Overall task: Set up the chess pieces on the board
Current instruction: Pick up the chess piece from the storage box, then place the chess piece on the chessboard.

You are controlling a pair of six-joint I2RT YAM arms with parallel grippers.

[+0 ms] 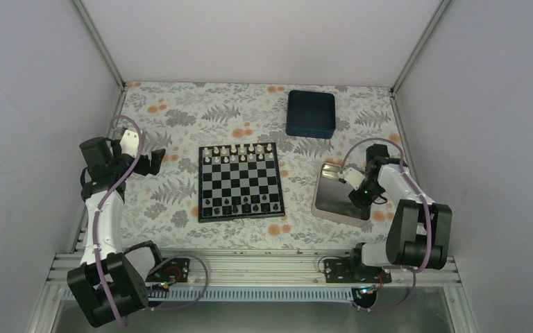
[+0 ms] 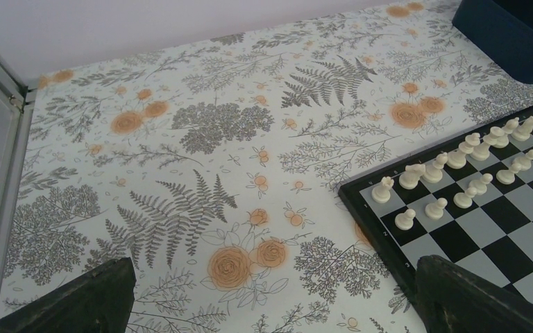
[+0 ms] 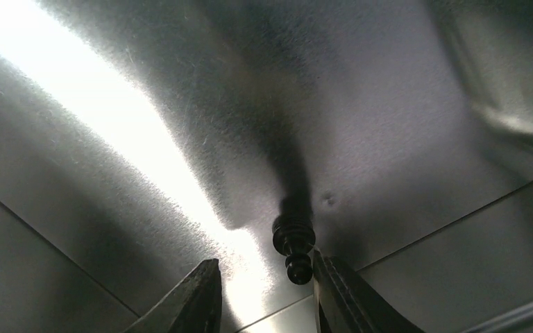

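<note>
Right wrist view: my right claw [image 3: 264, 258] is spread over the silver tray [image 3: 146, 104]; one black chess piece [image 3: 293, 243] rests on the tray floor between my fingertips [image 3: 205, 291], just beside the right one.

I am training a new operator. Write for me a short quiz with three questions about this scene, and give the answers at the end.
1. True or false: the white pieces stand on the far rows of the board.
2. Where is the right gripper? A) above the board B) in the silver tray C) above the white pieces
3. What lies between its open jaws?
Key: 1 true; 2 B; 3 one black chess piece.
</note>
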